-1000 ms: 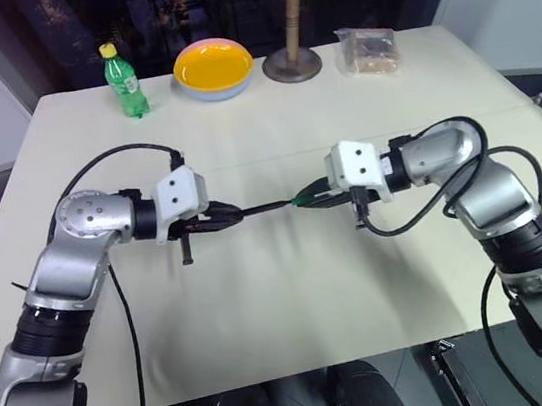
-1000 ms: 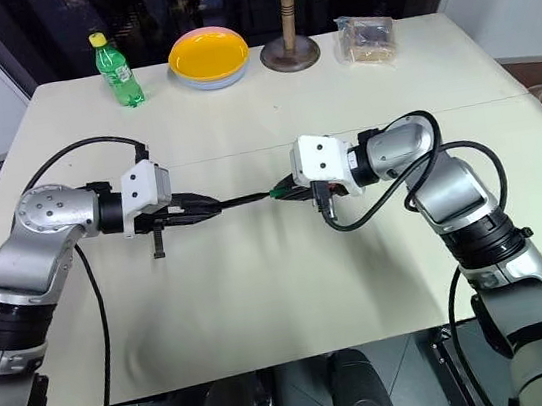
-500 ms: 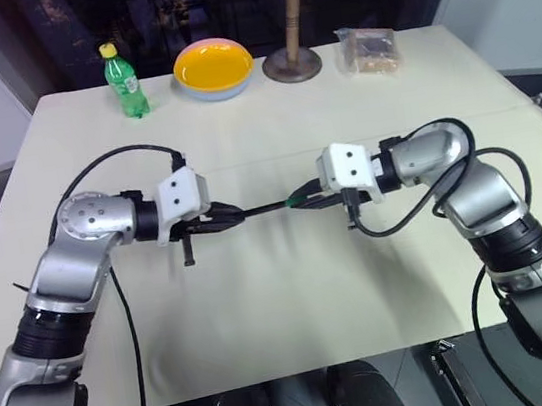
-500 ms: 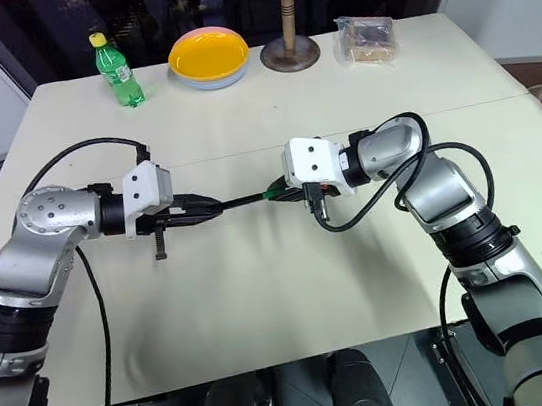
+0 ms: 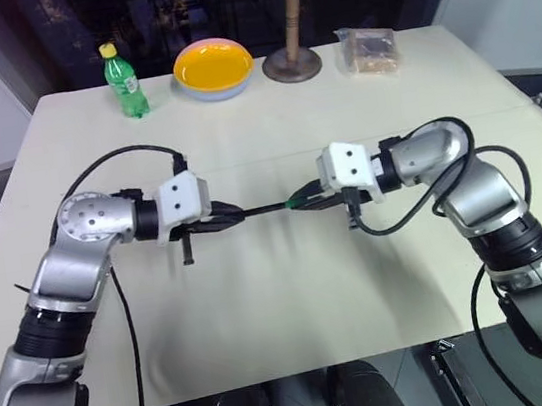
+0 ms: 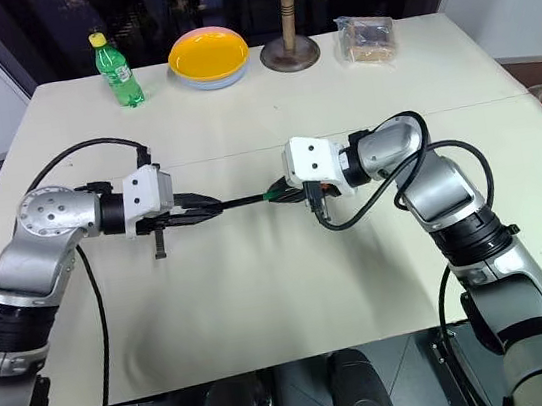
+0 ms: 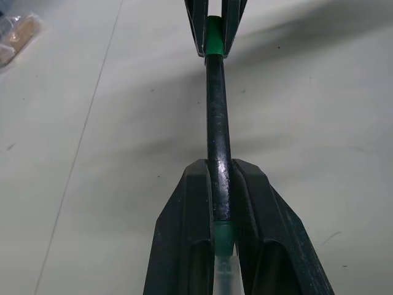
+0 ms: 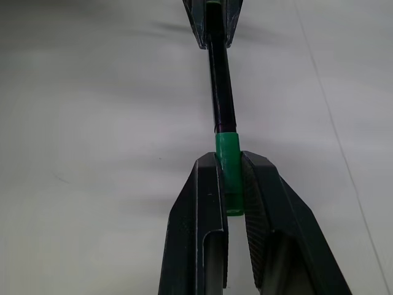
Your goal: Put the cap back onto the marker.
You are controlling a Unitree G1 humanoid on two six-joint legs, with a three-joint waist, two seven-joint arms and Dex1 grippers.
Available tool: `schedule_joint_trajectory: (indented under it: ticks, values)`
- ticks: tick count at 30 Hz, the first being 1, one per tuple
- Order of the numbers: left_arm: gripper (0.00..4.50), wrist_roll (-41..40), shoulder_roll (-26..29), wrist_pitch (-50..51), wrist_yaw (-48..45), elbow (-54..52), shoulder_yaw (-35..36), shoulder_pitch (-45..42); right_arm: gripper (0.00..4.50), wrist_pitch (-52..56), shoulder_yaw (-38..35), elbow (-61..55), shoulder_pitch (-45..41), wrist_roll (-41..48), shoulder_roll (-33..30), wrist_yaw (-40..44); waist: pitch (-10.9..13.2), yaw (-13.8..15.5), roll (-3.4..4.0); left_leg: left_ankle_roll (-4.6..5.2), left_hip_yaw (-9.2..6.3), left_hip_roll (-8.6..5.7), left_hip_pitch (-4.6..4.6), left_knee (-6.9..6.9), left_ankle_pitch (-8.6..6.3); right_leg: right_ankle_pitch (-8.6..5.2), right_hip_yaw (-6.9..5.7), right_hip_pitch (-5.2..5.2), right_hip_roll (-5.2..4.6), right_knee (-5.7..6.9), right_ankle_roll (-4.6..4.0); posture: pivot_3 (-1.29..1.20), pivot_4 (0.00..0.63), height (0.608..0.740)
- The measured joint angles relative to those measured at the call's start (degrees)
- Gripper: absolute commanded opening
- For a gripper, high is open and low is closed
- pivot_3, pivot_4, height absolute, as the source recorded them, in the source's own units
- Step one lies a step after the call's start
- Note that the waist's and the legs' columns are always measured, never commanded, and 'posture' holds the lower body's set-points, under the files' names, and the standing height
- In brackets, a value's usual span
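cap point(image 8: 226, 161) pinched in right gripper point(image 8: 232, 184), seated on marker point(image 7: 217, 132) clamped by left gripper point(image 7: 221, 190); only final press, release left.

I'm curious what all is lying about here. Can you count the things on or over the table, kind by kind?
Marker: 1
Cap: 1
Bottle: 1
Bowl: 1
Wooden stand: 1
Plastic bag: 1
Total: 6
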Motion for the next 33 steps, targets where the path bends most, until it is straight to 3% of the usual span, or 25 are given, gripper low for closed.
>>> schedule_joint_trajectory:
  ticks: [15, 33]
  values:
    - [0.0, -2.0, -1.0, 2.3, -1.1, 1.0, 1.8, -0.1, 0.02, 1.7, -0.2, -1.9, -0.3, -0.1, 0.8, -1.4, 0.0, 0.0, 0.0, 0.0, 0.0, 0.0, 0.0, 0.0, 0.0, 0.0, 0.0, 0.0, 0.0, 0.01, 0.0, 0.0, 0.15, 0.74]
    - [0.0, 1.2, -1.9, -0.9, -3.1, 3.4, 1.5, -1.5, 0.02, 2.9, 0.5, -2.2, -0.3, -1.7, 2.0, -1.2, 0.0, 0.0, 0.0, 0.0, 0.0, 0.0, 0.0, 0.0, 0.0, 0.0, 0.0, 0.0, 0.01, 0.01, 0.0, 0.0, 0.15, 0.74]
